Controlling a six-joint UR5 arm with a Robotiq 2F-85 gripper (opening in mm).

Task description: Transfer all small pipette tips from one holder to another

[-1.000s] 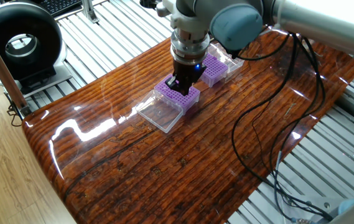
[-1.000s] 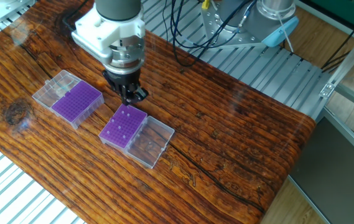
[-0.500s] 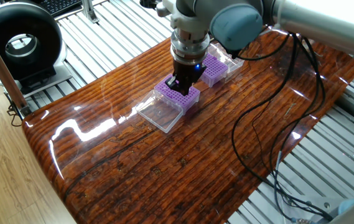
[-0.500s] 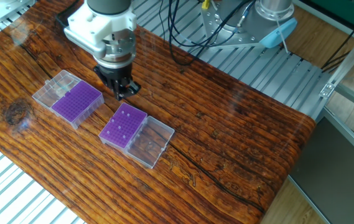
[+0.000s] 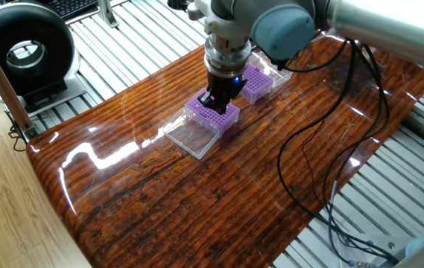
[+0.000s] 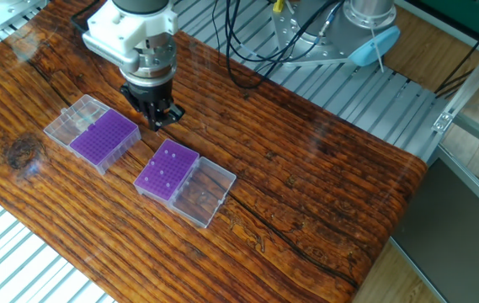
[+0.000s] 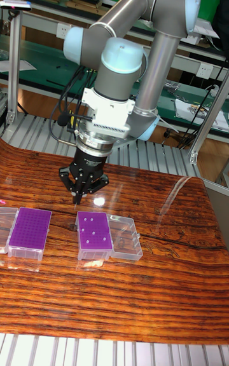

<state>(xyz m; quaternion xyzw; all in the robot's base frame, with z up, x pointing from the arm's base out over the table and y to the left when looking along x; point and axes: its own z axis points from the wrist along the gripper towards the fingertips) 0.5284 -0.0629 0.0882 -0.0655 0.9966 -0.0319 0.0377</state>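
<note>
Wooden table (image 6: 323, 168): pincer (image 6: 157, 122) hangs beside small pipette tips (image 6: 170, 168).

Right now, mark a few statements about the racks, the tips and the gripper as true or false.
1. Two purple grid racks sit on the wooden table. True: one rack with pale spots and one plain purple rack.
2. The gripper is pressed down into a rack. False: it hangs above the table, between the two racks.
3. The pale spots, likely small pipette tips, show only in the rack nearer the middle of the table. True.
4. Each rack has a clear lid lying open beside it. True: clear lid and second clear lid.
5. The two racks touch each other. False: bare wood separates them.
6. The gripper plainly holds a tip. False: too small to tell.
</note>
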